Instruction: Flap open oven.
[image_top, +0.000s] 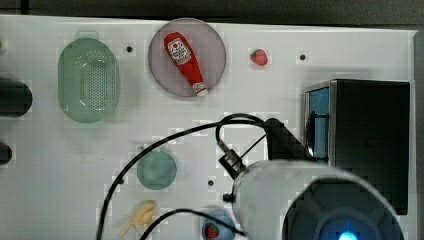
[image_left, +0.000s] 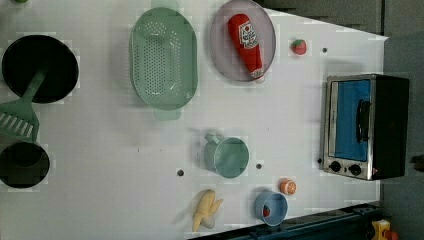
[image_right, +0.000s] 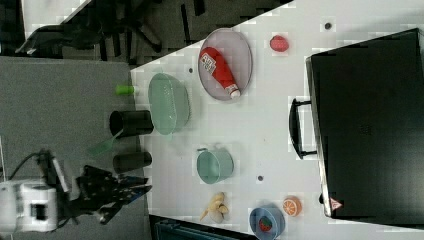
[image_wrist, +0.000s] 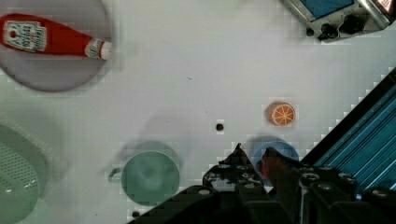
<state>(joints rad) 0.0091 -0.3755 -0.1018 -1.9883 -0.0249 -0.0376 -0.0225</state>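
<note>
The oven (image_left: 367, 127) stands at the left view's right edge of the white table, and its blue flap door (image_left: 350, 120) lies flush in the silver frame with the dark handle (image_left: 362, 120) across it. In the right view the handle (image_right: 296, 127) juts from the oven's (image_right: 370, 125) front. My gripper (image_wrist: 255, 153) hangs high over the table above the blue bowl (image_wrist: 275, 151), well away from the oven (image_wrist: 336, 14). Its fingertips stand a narrow gap apart with nothing between them. My arm (image_top: 300, 195) covers the oven's (image_top: 370, 140) near corner in the top view.
A ketchup bottle (image_left: 246, 42) lies on a grey plate (image_left: 220, 45). Also on the table are a green colander (image_left: 162, 59), a green cup (image_left: 227, 156), a banana (image_left: 206, 209), an orange slice (image_left: 287, 186), a strawberry (image_left: 298, 46) and black pots (image_left: 40, 67).
</note>
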